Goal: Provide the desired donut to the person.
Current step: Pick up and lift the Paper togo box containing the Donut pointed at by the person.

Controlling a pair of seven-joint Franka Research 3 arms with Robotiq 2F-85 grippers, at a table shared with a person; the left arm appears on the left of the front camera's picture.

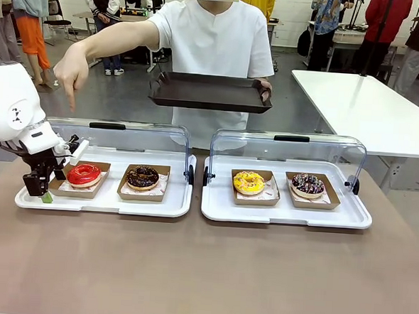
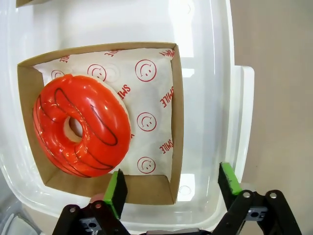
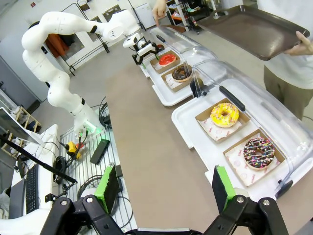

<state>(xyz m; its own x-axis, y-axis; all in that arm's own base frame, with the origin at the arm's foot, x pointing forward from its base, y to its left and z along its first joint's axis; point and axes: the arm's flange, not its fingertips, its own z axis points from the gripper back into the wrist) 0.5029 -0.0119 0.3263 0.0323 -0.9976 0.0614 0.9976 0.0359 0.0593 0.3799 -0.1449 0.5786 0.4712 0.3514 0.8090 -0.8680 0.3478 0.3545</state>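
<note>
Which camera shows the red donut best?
Left wrist view: the red donut is close up, icing lines clear. Front view shows it small, side-on; right wrist view, tiny and far off.

The left fingers point(image 2: 116, 192) hide part of the carton point(image 2: 177, 112).

The white paper liner point(image 2: 146, 103) under the red donut point(image 2: 80, 125), inside the cardboard tray point(image 2: 177, 122), carries the word "SMILE" in red capitals, printed several times at different angles, with red round smiley-face signs between the words. In the front view the liners' red print is too small to read.
</note>
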